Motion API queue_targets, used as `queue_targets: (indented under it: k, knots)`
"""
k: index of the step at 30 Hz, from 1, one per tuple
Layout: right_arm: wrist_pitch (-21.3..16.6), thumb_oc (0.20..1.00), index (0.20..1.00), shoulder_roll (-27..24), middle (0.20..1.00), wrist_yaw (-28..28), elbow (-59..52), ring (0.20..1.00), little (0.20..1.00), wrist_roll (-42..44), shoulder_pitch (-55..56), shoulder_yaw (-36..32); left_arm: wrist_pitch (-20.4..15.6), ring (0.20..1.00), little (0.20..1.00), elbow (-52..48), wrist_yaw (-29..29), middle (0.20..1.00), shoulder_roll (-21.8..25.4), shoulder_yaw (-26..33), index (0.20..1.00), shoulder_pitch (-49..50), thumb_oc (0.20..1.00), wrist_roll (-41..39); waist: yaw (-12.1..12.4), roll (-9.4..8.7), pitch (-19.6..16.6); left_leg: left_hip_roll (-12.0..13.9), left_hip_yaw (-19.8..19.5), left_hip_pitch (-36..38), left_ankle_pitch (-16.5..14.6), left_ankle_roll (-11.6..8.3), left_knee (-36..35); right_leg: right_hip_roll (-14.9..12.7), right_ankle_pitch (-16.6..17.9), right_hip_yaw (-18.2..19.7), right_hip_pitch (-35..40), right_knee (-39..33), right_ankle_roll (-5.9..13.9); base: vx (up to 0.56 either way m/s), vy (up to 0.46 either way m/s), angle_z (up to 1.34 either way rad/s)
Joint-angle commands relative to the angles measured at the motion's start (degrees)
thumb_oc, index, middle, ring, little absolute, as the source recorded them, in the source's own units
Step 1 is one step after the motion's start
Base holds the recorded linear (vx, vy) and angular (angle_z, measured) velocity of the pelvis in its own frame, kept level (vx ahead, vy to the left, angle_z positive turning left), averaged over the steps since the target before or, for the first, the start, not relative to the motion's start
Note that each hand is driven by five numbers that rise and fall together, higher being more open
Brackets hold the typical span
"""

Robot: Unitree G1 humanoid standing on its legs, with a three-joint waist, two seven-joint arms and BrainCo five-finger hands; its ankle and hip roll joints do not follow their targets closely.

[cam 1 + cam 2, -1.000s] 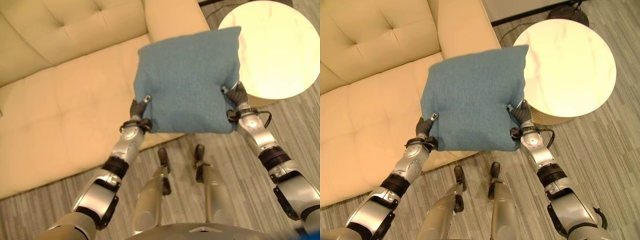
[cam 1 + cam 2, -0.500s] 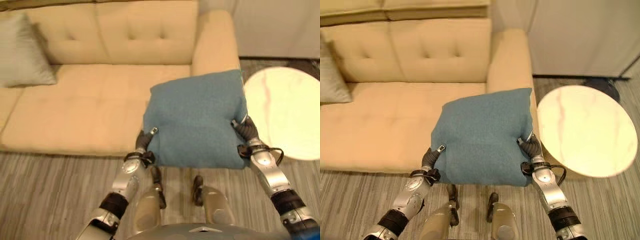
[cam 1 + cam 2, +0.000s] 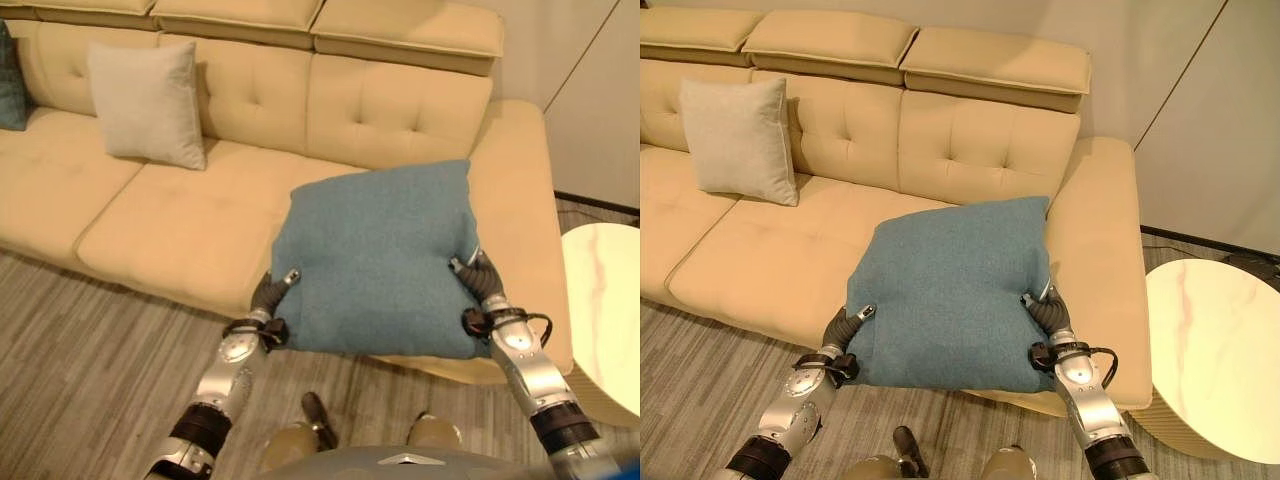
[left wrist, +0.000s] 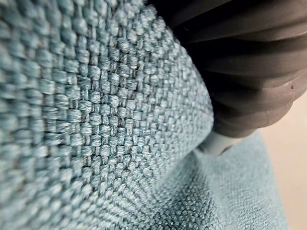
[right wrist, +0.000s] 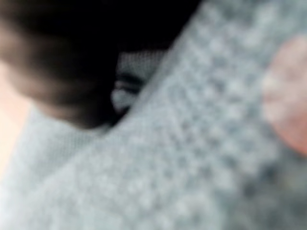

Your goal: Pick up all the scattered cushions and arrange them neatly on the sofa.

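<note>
A blue woven cushion (image 3: 375, 260) hangs flat in front of me, above the front of the sofa's right seat (image 3: 300, 180). My left hand (image 3: 268, 300) grips its near left edge and my right hand (image 3: 480, 285) its near right edge. Each thumb lies on top of the cloth, with the fingers hidden beneath. The left wrist view shows the cushion's weave (image 4: 96, 120) pressed against the hand's dark cover (image 4: 249, 62). A beige cushion (image 3: 145, 105) leans upright against the sofa's backrest at the left. The edge of a dark teal cushion (image 3: 10, 80) shows at the far left.
The cream sofa (image 3: 150, 220) spans the view, with its right armrest (image 3: 525, 170) just beyond the held cushion. A round pale marble-topped table (image 3: 1215, 350) stands on the striped floor to the right of the armrest. Bare floor (image 3: 80, 360) lies at the lower left.
The whole view has shifted as the camera rose, bringing in the sofa's backrest and the beige cushion. Both hands hold the blue cushion as before.
</note>
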Motion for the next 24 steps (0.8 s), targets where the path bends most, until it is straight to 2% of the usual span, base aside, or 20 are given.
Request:
queue_targets:
  k: [1, 4, 5, 6, 8, 11, 14, 16, 17, 19, 20, 22, 24]
  knots:
    - [-5.1, 0.200, 0.200, -1.1, 0.200, 0.1, -3.8, 0.200, 0.200, 0.1, -4.8, -1.9, -4.6, 0.200, 0.200, -8.0, -2.2, 0.200, -0.6, 1.8, 0.200, -2.3, 0.200, 2.1, -2.0, 0.85, -0.2, 1.4, -5.4, 1.1, -3.8, -3.58, 0.7, 11.2, 3.6, 4.5, -1.6, -4.1, -0.83, 0.15, 0.188, 0.06]
    - [-5.1, 0.200, 0.200, -1.6, 0.200, 0.6, -3.8, 0.200, 0.200, 0.5, -4.3, -2.2, -4.5, 0.200, 0.200, -7.7, -2.7, 0.200, -1.0, 1.5, 0.200, -2.6, 0.200, 2.7, -3.4, 0.56, 0.2, -0.6, -7.5, 2.9, -4.0, -3.41, -0.6, 15.5, 4.7, 6.7, -4.4, -9.8, -1.25, 0.13, 0.069, 0.29]
    - [-5.1, 0.200, 0.200, -1.6, 0.200, 0.7, -3.8, 0.200, 0.200, 0.5, -4.2, -2.2, -4.5, 0.200, 0.200, -7.7, -2.7, 0.200, -1.0, 1.5, 0.200, -2.6, 0.200, 2.7, -3.4, 0.60, 0.3, -0.6, -7.6, 3.0, -4.0, -3.41, -0.6, 15.5, 4.8, 6.7, -4.2, -9.9, -1.25, 0.17, 0.038, 0.55]
    - [-5.3, 0.200, 0.200, -1.9, 0.200, 0.6, -3.5, 0.200, 0.200, 0.7, -4.0, -2.6, -4.5, 0.200, 0.200, -7.2, -2.9, 0.200, -1.3, 1.2, 0.200, -3.1, 0.200, 3.3, -3.9, 0.17, 0.2, -1.9, -8.6, 4.0, -4.6, -3.29, -1.1, 16.7, 6.6, 6.3, -4.9, -13.5, -0.90, 0.16, 0.031, 0.63]
    - [-5.6, 0.200, 0.200, -2.2, 0.200, 0.5, -3.4, 0.200, 0.200, 0.8, -3.8, -3.1, -4.6, 0.200, 0.200, -6.8, -2.9, 0.200, -1.7, 0.9, 0.200, -3.9, 0.200, 3.7, -4.3, 0.02, 0.2, -2.8, -9.6, 5.2, -5.2, -3.36, -1.6, 17.3, 7.4, 5.2, -6.2, -14.4, -0.69, 0.19, 0.012, 0.23]
    - [-5.8, 0.200, 0.200, -3.1, 0.200, 0.3, -3.2, 0.200, 0.200, 0.9, -2.8, -4.1, -4.6, 0.200, 0.200, -6.5, -3.6, 0.200, -2.3, -0.1, 0.200, -4.6, 0.200, 3.6, -4.9, -0.78, -0.6, -4.0, -11.3, 5.2, -6.1, -3.92, -0.6, 17.4, 8.2, 6.1, -3.1, -18.6, -1.56, 0.12, -0.053, 0.60]
    - [-6.0, 0.200, 0.200, -4.7, 0.200, 0.4, -3.7, 0.200, 0.200, 0.8, -1.6, -5.6, -4.7, 0.200, 0.200, -6.4, -4.0, 0.200, -3.2, -0.5, 0.200, -4.8, 0.200, 3.1, -6.1, -0.57, -2.2, -3.6, -10.8, 4.7, -7.9, -5.62, 3.0, 16.9, 8.2, 5.3, -0.4, -20.6, -2.14, 0.15, -0.098, 0.59]
    - [-5.9, 0.200, 0.200, -5.6, 0.200, 0.9, -4.4, 0.200, 0.200, 0.9, -0.2, -6.5, -4.5, 0.200, 0.200, -6.6, -4.5, 0.200, -3.5, -0.8, 0.200, -4.3, 0.200, 3.3, -6.9, -0.85, -2.4, -2.6, -10.5, 3.8, -8.9, -6.91, 8.8, 17.0, 7.5, 5.2, 2.2, -21.4, -2.93, 0.18, -0.105, 0.81]
    - [-5.8, 0.200, 0.200, -5.9, 0.200, 1.0, -4.4, 0.200, 0.200, 0.8, 0.1, -6.6, -4.4, 0.200, 0.200, -6.6, -4.4, 0.200, -3.7, -0.8, 0.200, -4.1, 0.200, 3.4, -7.0, -1.16, -2.1, -1.2, -10.4, 2.0, -8.3, -8.04, 14.0, 16.7, 7.2, 5.0, 3.6, -21.8, -3.58, 0.12, -0.086, 0.82]
    - [-5.7, 0.200, 0.200, -5.8, 0.200, 1.3, -4.3, 0.200, 0.200, 1.5, 0.5, -6.5, -4.2, 0.200, 0.200, -6.3, -4.4, 0.200, -4.0, -0.7, 0.200, -3.7, 0.200, 3.4, -6.6, -1.66, -1.8, 0.5, -10.5, -0.1, -6.8, -8.69, 17.0, 16.4, 6.6, 5.2, 5.1, -22.4, -4.09, 0.07, -0.041, 0.42]
    - [-5.6, 0.200, 0.200, -5.8, 0.200, 1.5, -4.3, 0.200, 0.200, 1.4, 0.9, -6.8, -4.0, 0.200, 0.200, -6.3, -4.7, 0.200, -4.1, -0.6, 0.200, -3.5, 0.200, 3.5, -6.7, -1.64, -2.1, 1.4, -9.8, -0.3, -7.8, -8.24, 15.1, 16.3, 6.1, 4.8, 5.5, -22.6, -4.10, 0.06, -0.008, -0.04]
    - [-5.6, 0.200, 0.200, -5.7, 0.200, 1.7, -4.5, 0.200, 0.200, 1.3, 1.2, -6.9, -3.6, 0.200, 0.200, -6.4, -4.7, 0.200, -3.9, -0.7, 0.200, -3.5, 0.200, 3.9, -6.6, -1.85, -2.3, 1.9, -9.5, -0.6, -7.5, -7.88, 13.2, 16.3, 6.0, 5.0, 5.4, -22.7, -3.94, 0.06, 0.006, -0.04]
    - [-5.4, 0.200, 0.200, -5.6, 0.200, 1.3, -4.8, 0.200, 0.200, 1.0, 1.1, -6.5, -3.3, 0.200, 0.200, -6.5, -4.4, 0.200, -3.4, -0.7, 0.200, -3.5, 0.200, 4.7, -5.9, -2.48, -2.4, 3.4, -10.4, -2.9, -5.4, -7.56, 10.8, 16.3, 5.1, 6.1, 5.0, -21.9, -4.34, 0.09, 0.021, 0.00]
